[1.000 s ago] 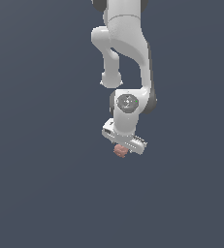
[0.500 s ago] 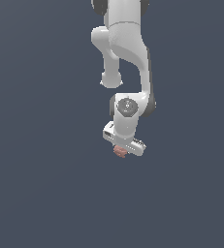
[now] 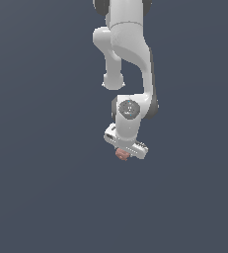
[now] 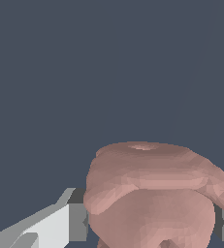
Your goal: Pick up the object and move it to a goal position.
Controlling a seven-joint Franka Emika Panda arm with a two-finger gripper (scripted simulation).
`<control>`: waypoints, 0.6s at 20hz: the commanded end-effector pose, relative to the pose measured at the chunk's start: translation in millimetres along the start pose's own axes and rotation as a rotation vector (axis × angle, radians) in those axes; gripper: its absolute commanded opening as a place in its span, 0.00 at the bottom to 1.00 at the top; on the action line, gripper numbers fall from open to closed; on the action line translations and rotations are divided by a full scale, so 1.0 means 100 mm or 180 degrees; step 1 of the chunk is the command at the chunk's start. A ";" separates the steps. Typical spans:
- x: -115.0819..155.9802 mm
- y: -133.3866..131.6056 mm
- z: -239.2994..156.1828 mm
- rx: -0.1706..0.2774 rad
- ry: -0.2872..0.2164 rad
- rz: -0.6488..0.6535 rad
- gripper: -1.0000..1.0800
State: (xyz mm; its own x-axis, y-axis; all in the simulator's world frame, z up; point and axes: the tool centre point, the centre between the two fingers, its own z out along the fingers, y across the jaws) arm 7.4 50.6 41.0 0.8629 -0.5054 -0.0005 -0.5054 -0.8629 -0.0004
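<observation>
The object (image 3: 122,154) is a small lumpy pinkish-red ball, seen just under the white gripper (image 3: 124,153) in the exterior view. Most of it is hidden behind the gripper's hand there. In the wrist view the object (image 4: 152,193) fills the space between the two grey finger pads (image 4: 77,222), which press on its sides. The gripper (image 4: 150,224) is shut on the object. The white arm reaches down from the upper edge of the exterior view.
A plain dark grey-blue surface (image 3: 46,188) lies all around the arm in the exterior view. No other objects or goal marker show in either view.
The arm and gripper have shifted slightly, and the fingers have closed on the object; it has stayed in place.
</observation>
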 end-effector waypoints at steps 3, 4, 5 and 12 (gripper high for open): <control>0.03 0.09 -0.07 0.0001 0.0002 0.0002 0.00; 0.04 0.12 -0.10 0.0001 0.0002 0.0002 0.00; 0.05 0.16 -0.13 0.0001 0.0002 0.0002 0.00; 0.18 0.63 -0.50 0.0003 0.0000 0.0003 0.00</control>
State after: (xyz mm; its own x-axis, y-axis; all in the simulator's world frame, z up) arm -6.2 -0.2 80.9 0.8631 -0.5051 -0.0015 -0.5051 -0.8631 -0.0006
